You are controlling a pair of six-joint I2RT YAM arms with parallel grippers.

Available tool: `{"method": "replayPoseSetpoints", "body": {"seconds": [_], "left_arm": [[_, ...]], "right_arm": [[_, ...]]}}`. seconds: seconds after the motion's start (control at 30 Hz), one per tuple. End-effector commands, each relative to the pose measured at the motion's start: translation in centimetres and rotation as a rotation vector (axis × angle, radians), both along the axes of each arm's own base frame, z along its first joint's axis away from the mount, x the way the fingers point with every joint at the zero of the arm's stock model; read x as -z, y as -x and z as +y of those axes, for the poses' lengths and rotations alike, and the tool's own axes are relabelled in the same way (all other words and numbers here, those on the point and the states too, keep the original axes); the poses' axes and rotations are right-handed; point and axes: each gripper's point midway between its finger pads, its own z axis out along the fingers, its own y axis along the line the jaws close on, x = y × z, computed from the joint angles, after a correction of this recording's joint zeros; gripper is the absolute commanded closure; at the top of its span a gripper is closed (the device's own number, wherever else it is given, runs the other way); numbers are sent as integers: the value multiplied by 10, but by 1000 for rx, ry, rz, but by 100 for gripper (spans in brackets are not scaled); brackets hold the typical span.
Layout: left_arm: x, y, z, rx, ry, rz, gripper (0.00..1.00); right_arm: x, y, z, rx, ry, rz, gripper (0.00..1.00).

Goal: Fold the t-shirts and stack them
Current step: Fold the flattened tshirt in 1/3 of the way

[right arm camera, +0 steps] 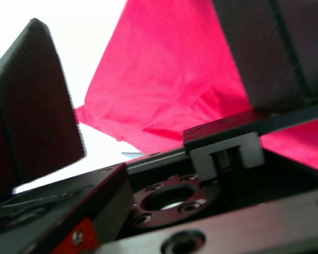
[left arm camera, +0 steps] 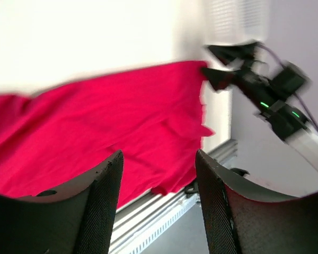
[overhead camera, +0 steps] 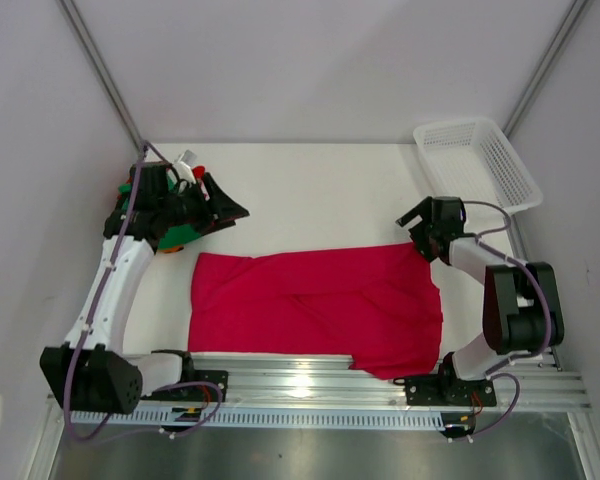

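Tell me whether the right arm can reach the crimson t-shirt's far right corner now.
Probably yes: the right claw hangs open right beside that corner of the crimson t-shirt, with nothing between them.

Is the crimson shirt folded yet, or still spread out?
Partly folded: the crimson shirt lies flat with layers overlapped across its middle, one corner over the near rail.

Crimson t-shirt [overhead camera: 315, 310] spread on table [overhead camera: 310, 190], part-folded, near side of left hand [overhead camera: 230, 212], apart. Its far corner just beside right hand [overhead camera: 414, 222]. White basket [overhead camera: 477, 162] beyond right hand. Green cloth [overhead camera: 180, 238] bunched behind left hand.
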Motion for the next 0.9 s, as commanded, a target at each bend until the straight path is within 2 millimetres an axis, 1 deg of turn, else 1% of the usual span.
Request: {"method": "replayPoseSetpoints", "body": {"seconds": [0.0, 0.03, 0.07, 0.1, 0.2, 0.33, 0.37, 0.43, 0.5, 0.53, 0.6, 0.63, 0.73, 0.8, 0.83, 0.87], "left_arm": [[-62, 8, -21, 108, 147, -235, 40], [-66, 11, -24, 129, 162, -246, 39], [-70, 14, -25, 136, 167, -259, 39], [-77, 16, -25, 144, 170, -277, 39], [-87, 21, -25, 154, 170, -309, 39], [-89, 23, -24, 145, 163, -317, 38], [-88, 24, -24, 146, 163, -314, 38], [-89, 25, -25, 145, 173, -307, 38], [-92, 27, -25, 149, 181, -311, 38], [-92, 26, -25, 147, 181, -313, 38], [-95, 27, -25, 146, 181, -320, 38], [-95, 27, -25, 147, 182, -319, 38], [-97, 28, -26, 150, 191, -318, 37], [-96, 28, -27, 151, 197, -313, 37], [-95, 28, -27, 151, 199, -311, 37], [-95, 28, -27, 152, 201, -309, 37]], "right_arm": [[24, 6, -7, -9, 66, 166, 0], [24, 2, -6, -8, 64, 175, 1], [32, 4, -6, -8, 64, 202, 1], [33, 3, -5, -7, 57, 206, 1], [38, 7, -5, 0, 57, 226, 1], [46, 26, -7, 1, 82, 298, 1], [51, 36, -9, 0, 101, 337, 1], [54, 45, -20, 27, 147, 368, 1], [60, 60, -31, 55, 180, 414, 0], [56, 62, -39, 82, 185, 410, 1], [57, 71, -48, 108, 199, 417, 1], [51, 68, -55, 126, 191, 389, 1], [45, 65, -61, 124, 189, 354, 1], [42, 61, -56, 96, 176, 329, 1], [37, 54, -65, 110, 168, 290, 1], [35, 51, -63, 97, 161, 268, 1]]}}
